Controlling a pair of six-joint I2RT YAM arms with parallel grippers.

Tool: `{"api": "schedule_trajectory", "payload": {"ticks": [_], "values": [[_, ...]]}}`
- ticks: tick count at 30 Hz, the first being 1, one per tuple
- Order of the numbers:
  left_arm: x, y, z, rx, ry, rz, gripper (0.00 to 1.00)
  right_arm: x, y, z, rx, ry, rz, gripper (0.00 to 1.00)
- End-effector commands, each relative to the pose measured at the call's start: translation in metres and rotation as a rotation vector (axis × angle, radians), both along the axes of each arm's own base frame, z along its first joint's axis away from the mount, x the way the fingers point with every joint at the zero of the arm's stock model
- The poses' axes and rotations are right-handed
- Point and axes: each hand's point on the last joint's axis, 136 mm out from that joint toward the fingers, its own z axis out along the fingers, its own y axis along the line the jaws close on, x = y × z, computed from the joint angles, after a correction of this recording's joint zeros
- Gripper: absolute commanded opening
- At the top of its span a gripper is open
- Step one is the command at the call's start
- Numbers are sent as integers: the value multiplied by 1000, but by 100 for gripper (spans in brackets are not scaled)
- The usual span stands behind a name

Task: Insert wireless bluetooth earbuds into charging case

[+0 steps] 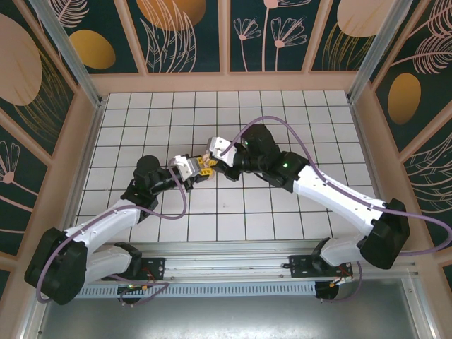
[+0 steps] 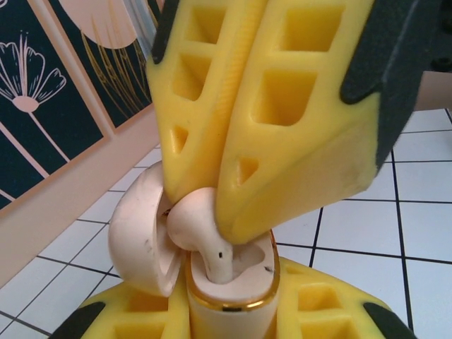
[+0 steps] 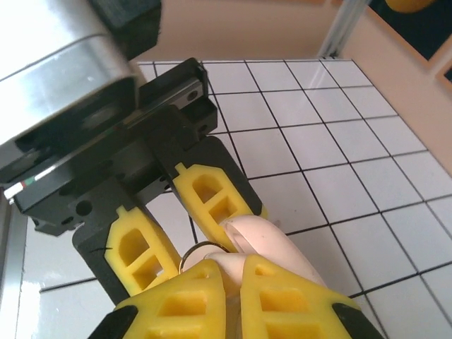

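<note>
Top view: left tool [image 1: 186, 167] and right tool [image 1: 209, 164] are met over the desk [image 1: 282, 113]. Left wrist: the charging case [image 2: 229, 319], lid open, is gripped by the left tool, and the earbud [image 2: 194, 222] is pinched stem-down into it by the right tool. Right wrist: the earbud is seemingly unseated; straight pressure is advised.

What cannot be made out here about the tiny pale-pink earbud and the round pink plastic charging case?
- Left wrist view: whether the right gripper pinches or only presses the earbud; its yellow tips cover the head.
- Same view: whether another earbud sits in the charging case; those tips hide part of the inside.
- Right wrist view: the case's inside, behind that gripper's own fingers.
- Top view: case and earbud, too small.
</note>
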Motion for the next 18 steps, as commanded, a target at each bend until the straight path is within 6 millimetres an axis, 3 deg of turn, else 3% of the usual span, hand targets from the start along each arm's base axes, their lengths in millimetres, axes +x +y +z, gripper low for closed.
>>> {"api": "schedule_trajectory", "payload": {"ticks": [1, 6, 18], "values": [[-1, 1, 36, -52, -123, 9, 17, 0, -10, -11, 21, 141, -140, 6], [1, 2, 37, -53, -125, 20, 16, -4, -8, -9, 62, 215, -195, 6], [1, 2, 37, -54, -121, 22, 16, -26, 9, -17, 50, 306, -126, 6]]}}
